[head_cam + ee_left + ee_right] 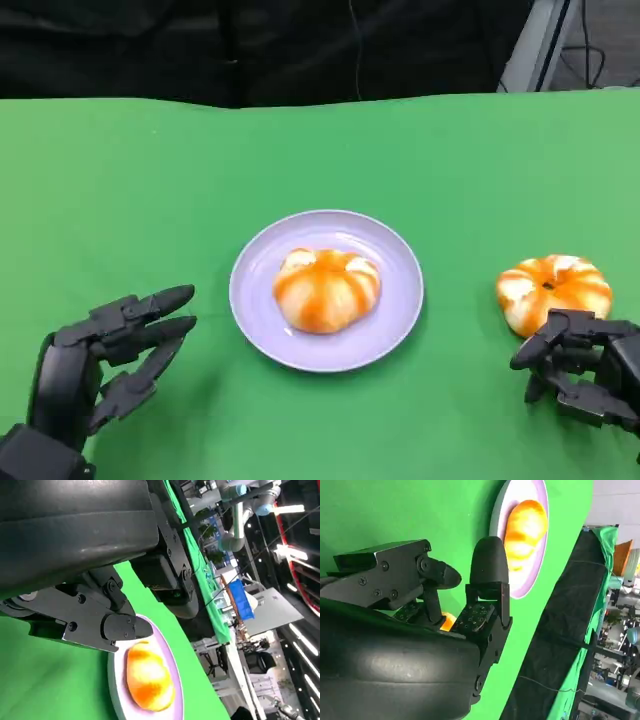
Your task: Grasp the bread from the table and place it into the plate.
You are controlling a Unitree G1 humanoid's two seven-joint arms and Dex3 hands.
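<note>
A lilac plate (400, 300) sits mid-table with one orange-and-white bread roll (326, 289) on it; the left wrist view shows the same plate (115, 680) and roll (148, 676). A second bread roll (553, 289) lies on the green cloth at the right. My right hand (585, 375) sits just in front of that roll, fingers pointing left past it and holding nothing; a sliver of the roll (448, 621) shows between its fingers (489, 570). My left hand (105, 360) hovers left of the plate, fingers apart, empty.
The green cloth (150, 180) covers the whole table up to a dark backdrop at the far edge. The right wrist view shows the plate (512, 591) with its roll (525, 530) beyond the hand.
</note>
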